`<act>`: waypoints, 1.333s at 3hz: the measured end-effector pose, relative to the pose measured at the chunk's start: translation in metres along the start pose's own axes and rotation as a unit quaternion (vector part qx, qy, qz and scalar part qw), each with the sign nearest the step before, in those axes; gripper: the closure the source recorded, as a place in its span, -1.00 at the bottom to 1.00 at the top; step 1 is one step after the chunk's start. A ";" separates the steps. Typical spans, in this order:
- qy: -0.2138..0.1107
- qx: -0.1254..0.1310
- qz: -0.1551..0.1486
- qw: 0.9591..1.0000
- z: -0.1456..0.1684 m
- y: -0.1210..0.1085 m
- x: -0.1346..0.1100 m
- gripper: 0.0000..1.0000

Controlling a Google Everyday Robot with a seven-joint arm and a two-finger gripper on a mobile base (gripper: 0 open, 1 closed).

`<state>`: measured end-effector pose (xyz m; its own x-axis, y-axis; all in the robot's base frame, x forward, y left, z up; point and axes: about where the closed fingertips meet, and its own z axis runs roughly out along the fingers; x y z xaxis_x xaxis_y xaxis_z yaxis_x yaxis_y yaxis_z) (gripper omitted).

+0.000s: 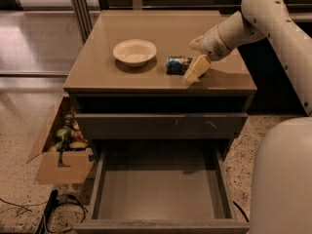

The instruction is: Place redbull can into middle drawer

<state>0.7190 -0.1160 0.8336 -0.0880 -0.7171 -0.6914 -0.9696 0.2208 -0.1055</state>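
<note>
Arm (271, 18) bent, end effector (196, 72) mid-right (tilted down)

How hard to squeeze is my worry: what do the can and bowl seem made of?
Can: probably thin metal, glossy, with small glints on its blue print. Bowl: cream, smooth, dull sheen; plastic or ceramic, cannot tell which. The gripper is low over the cabinet top, at the can's end away from the bowl.
</note>
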 end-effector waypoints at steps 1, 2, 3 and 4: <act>0.003 -0.007 0.007 1.000 0.006 0.002 0.004 -1.00; 0.003 -0.007 0.007 1.000 0.006 0.002 0.004 -0.47; 0.003 -0.007 0.007 1.000 0.006 0.002 0.004 -0.01; 0.003 -0.007 0.007 1.000 0.006 0.002 0.004 0.46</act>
<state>0.7180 -0.1144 0.8263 -0.1024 -0.7180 -0.6884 -0.9716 0.2207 -0.0858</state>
